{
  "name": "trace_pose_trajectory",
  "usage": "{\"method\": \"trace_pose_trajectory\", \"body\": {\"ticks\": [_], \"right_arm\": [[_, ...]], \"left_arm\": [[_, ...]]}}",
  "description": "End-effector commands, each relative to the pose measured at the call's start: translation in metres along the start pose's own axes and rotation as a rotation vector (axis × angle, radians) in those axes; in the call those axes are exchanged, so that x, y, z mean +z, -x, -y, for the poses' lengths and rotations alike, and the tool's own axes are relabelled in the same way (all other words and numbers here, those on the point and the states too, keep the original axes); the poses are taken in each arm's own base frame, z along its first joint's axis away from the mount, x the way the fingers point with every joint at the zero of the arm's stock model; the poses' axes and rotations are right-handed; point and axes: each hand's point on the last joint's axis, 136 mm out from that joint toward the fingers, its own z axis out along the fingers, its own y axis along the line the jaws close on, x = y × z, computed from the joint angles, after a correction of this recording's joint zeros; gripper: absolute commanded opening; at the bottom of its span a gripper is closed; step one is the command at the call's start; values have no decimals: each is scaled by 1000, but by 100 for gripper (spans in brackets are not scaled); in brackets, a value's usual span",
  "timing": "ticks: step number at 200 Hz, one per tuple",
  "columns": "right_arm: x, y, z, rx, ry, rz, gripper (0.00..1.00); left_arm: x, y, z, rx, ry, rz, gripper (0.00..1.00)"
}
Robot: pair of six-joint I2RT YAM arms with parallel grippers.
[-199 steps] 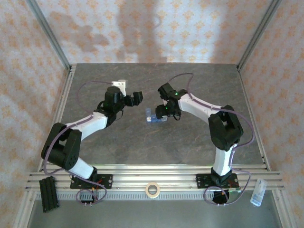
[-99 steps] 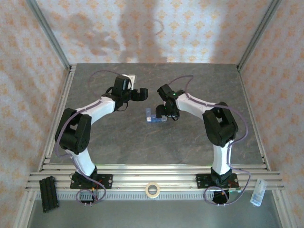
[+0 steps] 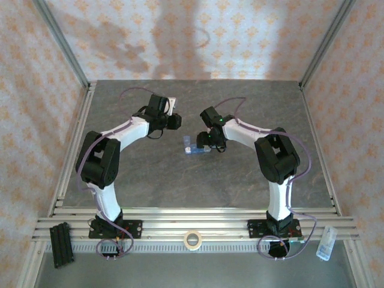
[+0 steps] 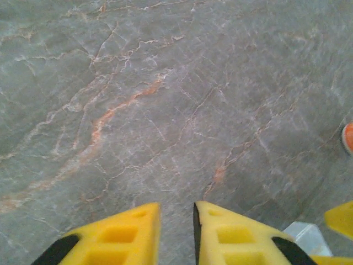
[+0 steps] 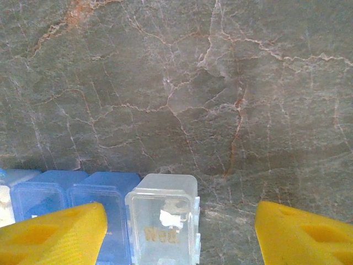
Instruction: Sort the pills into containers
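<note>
left claw nearly closed | right claw wide astride containers

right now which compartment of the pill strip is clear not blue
The compartment marked Wed, at the right end of the strip in the right wrist view. Its walls are colourless; its neighbours are blue.

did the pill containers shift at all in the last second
No. The containers lie in the same spot as before, no nearer to or farther from the far edge of the table.
</note>
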Motion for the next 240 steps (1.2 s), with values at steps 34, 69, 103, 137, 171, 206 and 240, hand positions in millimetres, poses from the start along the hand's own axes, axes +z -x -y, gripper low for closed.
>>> {"method": "trace_pose_trajectory", "body": {"ticks": [34,69,103,137,171,206,240], "right_arm": [[14,-17,15,33,-37,-39,71],[16,-20,16,42,-34,-43,70],[16,-22,17,49,-31,-43,69],[17,-24,18,59,-33,-45,69],[19,-25,20,69,-37,-48,68],[22,-27,21,77,-42,-54,68],[23,-28,21,87,-43,-53,67]], "left_arm": [[23,-16,4,-19,-28,-138,2],[36,-30,10,-13,-31,-219,0],[44,-42,12,-3,-31,-280,0],[44,-49,17,-6,-58,-309,0],[40,-51,26,-13,-105,-323,0],[32,-49,38,-21,-146,-323,0],[21,-48,47,-15,-166,-317,0]]}}
